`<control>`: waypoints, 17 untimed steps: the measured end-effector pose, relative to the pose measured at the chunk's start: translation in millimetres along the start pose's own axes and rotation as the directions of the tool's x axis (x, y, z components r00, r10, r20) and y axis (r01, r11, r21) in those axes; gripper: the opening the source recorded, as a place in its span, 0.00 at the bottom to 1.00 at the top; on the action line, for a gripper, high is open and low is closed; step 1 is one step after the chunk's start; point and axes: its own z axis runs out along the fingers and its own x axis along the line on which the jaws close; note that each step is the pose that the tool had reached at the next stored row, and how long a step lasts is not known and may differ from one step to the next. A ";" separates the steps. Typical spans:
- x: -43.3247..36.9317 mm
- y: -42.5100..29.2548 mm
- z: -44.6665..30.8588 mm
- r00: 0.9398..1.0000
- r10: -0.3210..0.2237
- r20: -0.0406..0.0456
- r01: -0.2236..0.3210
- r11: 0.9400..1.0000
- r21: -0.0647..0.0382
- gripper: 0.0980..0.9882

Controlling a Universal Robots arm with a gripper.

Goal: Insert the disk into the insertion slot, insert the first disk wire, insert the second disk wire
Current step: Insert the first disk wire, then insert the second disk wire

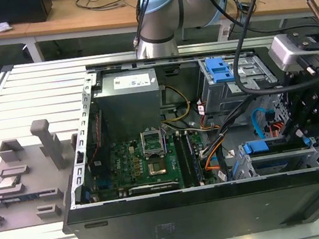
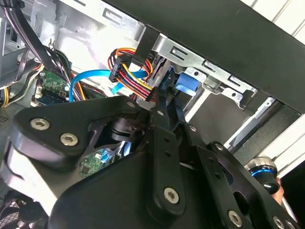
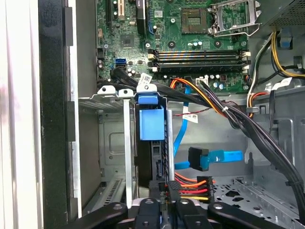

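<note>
Open computer case (image 1: 162,226) on the bench (image 1: 31,96), mid-assembly.

**Step one, done.** The disk (image 3: 151,126) sits inside the slot (image 3: 112,143), which is at the case's near corner on the exterior view's right. Its blue carrier fills the bay between the slot's metal walls, and its tab is flush with the slot's edge.

**Step two, in hand.** The gripper (image 3: 164,195) is lowered into the case at the open end of the slot, its jaws drawn narrow. In both wrist views they appear clamped on the dark plug of the first wire (image 3: 193,187), the orange, red, yellow and black bundle. The plug is just beside the disk's end. The jaws hide the joint, so it cannot be told whether the plug has entered the disk's socket. This step is judged under way, not confirmed complete.

**Step three, not begun.** The second wire (image 3: 199,158), a flat light-blue cable, curves down from the motherboard (image 3: 190,28) side. It ends in a dark plug that hangs free in the case's open space, near the first wire's bundle but apart from the disk and untouched by the gripper.

**Progress.** About one step of three is finished. What is left is to seat, or confirm, the first wire, and the whole of the second.
</note>
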 end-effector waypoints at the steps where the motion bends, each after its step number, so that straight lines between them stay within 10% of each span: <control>1: 0.0 0.0 0.0 1.000 0.000 0.000 0.000 1.000 0.000 0.16; 9: -4.5 2.1 -47.6 1.000 0.000 0.000 0.000 1.000 0.000 0.01; 17: -4.5 2.1 -47.8 1.000 0.000 0.000 0.000 1.000 0.000 0.01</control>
